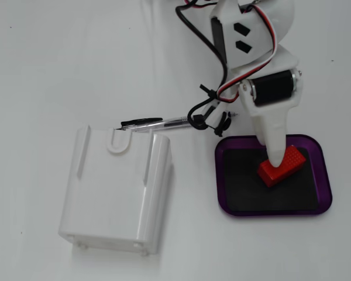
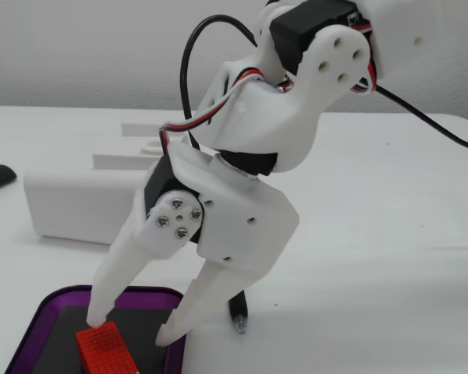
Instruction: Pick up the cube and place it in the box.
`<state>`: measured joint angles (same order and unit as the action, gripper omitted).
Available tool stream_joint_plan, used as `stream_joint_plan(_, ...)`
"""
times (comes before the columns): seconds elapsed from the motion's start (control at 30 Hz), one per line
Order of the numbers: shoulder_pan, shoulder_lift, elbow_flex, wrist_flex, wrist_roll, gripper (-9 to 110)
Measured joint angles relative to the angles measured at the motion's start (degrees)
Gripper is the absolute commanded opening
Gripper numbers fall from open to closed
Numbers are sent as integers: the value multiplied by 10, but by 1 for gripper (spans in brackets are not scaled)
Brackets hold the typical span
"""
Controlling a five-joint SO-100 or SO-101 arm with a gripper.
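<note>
The red ribbed cube (image 1: 291, 159) lies tilted on the black mat of a purple tray (image 1: 221, 187). It also shows at the bottom of a fixed view (image 2: 103, 352), inside the tray (image 2: 43, 305). My white gripper (image 1: 277, 161) reaches down over the cube. In the low fixed view the gripper (image 2: 131, 327) is open. One fingertip (image 2: 97, 315) is just above the cube's top and the other stands apart near the tray's rim. The white box (image 1: 114, 187) lies left of the tray.
A black and clear pen (image 1: 158, 123) lies between the box and the arm's base, its tip (image 2: 238, 315) close to the tray. Black and red cables (image 1: 213, 93) hang by the arm. The box (image 2: 78, 199) is behind the gripper in the low view.
</note>
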<state>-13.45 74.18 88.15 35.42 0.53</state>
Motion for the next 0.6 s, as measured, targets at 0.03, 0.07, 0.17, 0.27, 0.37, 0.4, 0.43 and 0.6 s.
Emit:
stream_joint_plan(0.03,0,1,0,6,0,21)
stream_joint_plan(0.07,0,5,0,11,0,23)
stream_joint_plan(0.17,0,46,0,30,0,25)
stream_joint_plan(0.27,0,126,0,63,0,25)
stream_joint_plan(0.37,0,225,0,124,0,24)
stream_joint_plan(0.4,0,258,0,148,0,24)
stream_joint_plan(0.43,0,294,0,174,0,24)
stream_joint_plan(0.6,0,459,50,315,12,24)
